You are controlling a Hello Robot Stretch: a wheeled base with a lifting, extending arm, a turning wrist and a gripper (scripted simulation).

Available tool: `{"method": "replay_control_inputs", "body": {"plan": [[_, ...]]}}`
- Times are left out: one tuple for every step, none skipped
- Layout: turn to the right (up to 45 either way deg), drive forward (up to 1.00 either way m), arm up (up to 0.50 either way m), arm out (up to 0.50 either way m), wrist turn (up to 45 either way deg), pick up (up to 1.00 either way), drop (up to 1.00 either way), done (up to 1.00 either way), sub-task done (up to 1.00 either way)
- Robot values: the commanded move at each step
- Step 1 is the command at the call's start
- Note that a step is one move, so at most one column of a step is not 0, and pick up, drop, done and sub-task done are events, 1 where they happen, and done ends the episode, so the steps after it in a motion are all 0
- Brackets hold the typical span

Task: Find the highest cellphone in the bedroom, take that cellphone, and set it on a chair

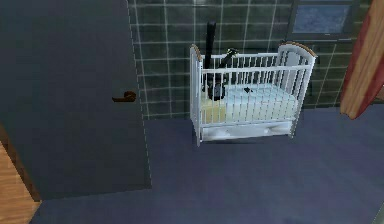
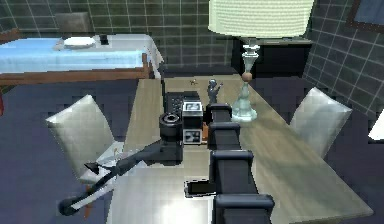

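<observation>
A small dark flat slab [image 2: 198,187], shaped like a cellphone, lies on the wooden table [image 2: 290,170] just left of the dark arm bar [image 2: 232,170]. My gripper [image 2: 72,203] stretches down toward the arm side view's lower left, past the table's edge and beside a pale chair [image 2: 82,125]. I cannot tell whether it holds anything. A second pale chair [image 2: 320,115] stands at the table's other side. On the blue bed [image 2: 60,55] at the upper left rest a white thing [image 2: 78,42] and a small dark blob [image 2: 103,40].
A lamp [image 2: 250,60] with a big pale shade and a small grey figure [image 2: 215,92] stand on the table. In the forward view a dark door [image 1: 70,90] is at the left, a white crib [image 1: 250,90] against the green tiled wall, and a curtain [image 1: 365,55] at the right.
</observation>
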Motion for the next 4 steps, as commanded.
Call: {"method": "replay_control_inputs", "body": {"plan": [[0.0, 0.0, 0.0, 0.0, 45.0, 0.0, 0.0, 0.0, 0.0], [0.0, 0.0, 0.0, 0.0, 45.0, 0.0, 0.0, 0.0, 0.0], [0.0, 0.0, -0.3, 0.0, 0.0, 0.0, 0.0, 0.0, 0.0], [0.0, 0.0, 0.0, 0.0, 0.0, 1.0, 0.0, 0.0, 0.0]]}}
